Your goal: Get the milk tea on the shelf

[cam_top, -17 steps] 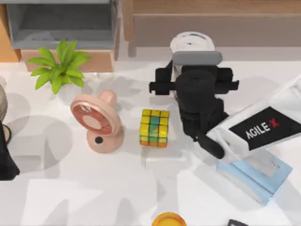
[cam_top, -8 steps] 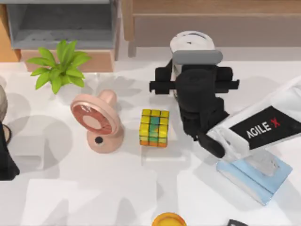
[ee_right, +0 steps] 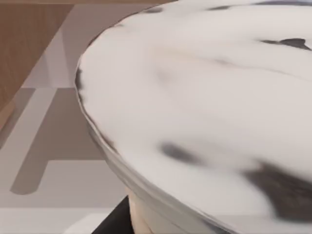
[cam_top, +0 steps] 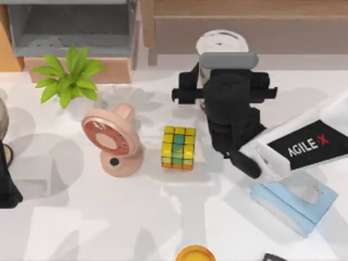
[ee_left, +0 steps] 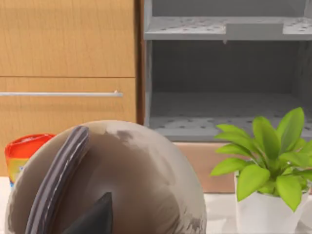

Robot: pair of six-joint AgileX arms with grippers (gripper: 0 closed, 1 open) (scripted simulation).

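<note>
One milk tea [cam_top: 222, 42] stands at the back of the table, its white lid poking out just beyond the right gripper [cam_top: 224, 81], right before the grey-brown front of the shelf [cam_top: 244, 24]. The black wrist hides the cup's body from above, so I cannot tell how wide the jaws stand or whether they have hold of the cup. In the right wrist view the lid [ee_right: 204, 112] sits very close under the camera.

Around it, one of each: a colourful cube [cam_top: 178, 147] just left of the right arm, a pink fan [cam_top: 112, 140] further left, a green potted plant [cam_top: 70, 79] near the grey-lined box [cam_top: 70, 27] at the back left, a light-blue tissue box [cam_top: 296, 204] under the right arm's forearm, and an orange round thing [cam_top: 194, 254] at the front edge.

The left arm sits parked at the table's left edge – its wrist view looks over a rounded grey-brown object [ee_left: 107, 180] toward the plant [ee_left: 268, 151] and the box's shelves [ee_left: 224, 73], with a red container [ee_left: 24, 148] beside wooden drawers [ee_left: 68, 63]. Nothing stands between the cup and the shelf front.
</note>
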